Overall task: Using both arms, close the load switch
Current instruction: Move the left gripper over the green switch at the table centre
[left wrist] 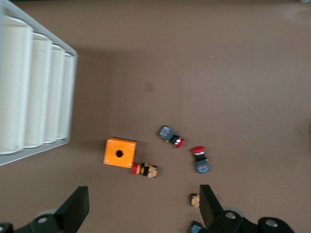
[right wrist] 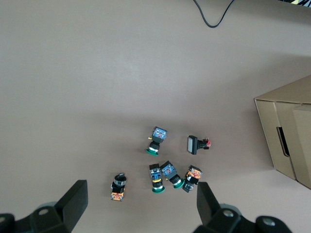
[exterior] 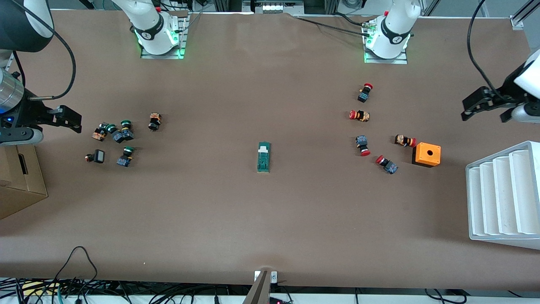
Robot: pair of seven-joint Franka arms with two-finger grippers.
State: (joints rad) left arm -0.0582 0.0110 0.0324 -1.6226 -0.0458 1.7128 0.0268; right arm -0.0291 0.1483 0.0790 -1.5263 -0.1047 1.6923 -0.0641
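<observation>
The switch [exterior: 263,157] lies mid-table, well apart from both grippers. Left gripper [exterior: 485,103] and right gripper [exterior: 63,118] hang wide open, empty.

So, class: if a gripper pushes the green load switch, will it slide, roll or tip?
The load switch looks flat-sided and lies low on the table, so it probably slides rather than rolls or tips. It looks rigid. Being narrow, it may swivel if pushed off-centre.

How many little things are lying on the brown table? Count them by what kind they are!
Red-capped buttons: 5
Buttons with green or dark caps: 6
Green load switch: 1
Orange box with a hole: 1
Total: 13
</observation>
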